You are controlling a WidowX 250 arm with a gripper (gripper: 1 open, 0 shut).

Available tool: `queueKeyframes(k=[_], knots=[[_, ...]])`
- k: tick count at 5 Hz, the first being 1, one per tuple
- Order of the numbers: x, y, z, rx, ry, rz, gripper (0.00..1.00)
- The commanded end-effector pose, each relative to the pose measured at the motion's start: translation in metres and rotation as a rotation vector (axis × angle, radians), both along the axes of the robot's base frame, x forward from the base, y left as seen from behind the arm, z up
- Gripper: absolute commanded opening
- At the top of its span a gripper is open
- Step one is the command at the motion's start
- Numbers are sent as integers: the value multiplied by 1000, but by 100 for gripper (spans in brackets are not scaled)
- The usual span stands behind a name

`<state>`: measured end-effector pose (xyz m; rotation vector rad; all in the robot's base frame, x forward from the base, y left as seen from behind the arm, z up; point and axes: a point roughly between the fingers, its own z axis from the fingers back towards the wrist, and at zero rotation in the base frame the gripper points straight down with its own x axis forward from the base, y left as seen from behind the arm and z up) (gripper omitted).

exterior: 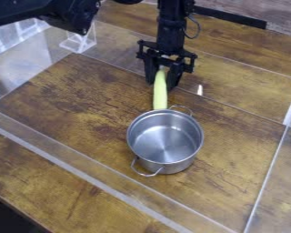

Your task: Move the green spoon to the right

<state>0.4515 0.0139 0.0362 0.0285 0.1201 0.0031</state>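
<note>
The green spoon (162, 91) lies on the wooden table, its yellow-green handle running from the gripper down toward the pot's rim. Its far end, with the bowl, is hidden between the fingers. My gripper (166, 66) points straight down over that far end. Its black fingers (151, 64) have closed in on both sides of the spoon and hold it low at the table surface.
A round steel pot (165, 139) with side handles stands just in front of the spoon's near tip. Clear acrylic walls (272, 173) border the wooden table (63, 100) on the right, front and left. A black device sits at the back left.
</note>
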Motion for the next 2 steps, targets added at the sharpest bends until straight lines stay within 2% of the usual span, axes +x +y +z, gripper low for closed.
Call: queueKeyframes(k=[1, 2], knots=[[-4, 0, 36, -10, -55, -80, 0], [-8, 14, 47, -13, -58, -96, 0]])
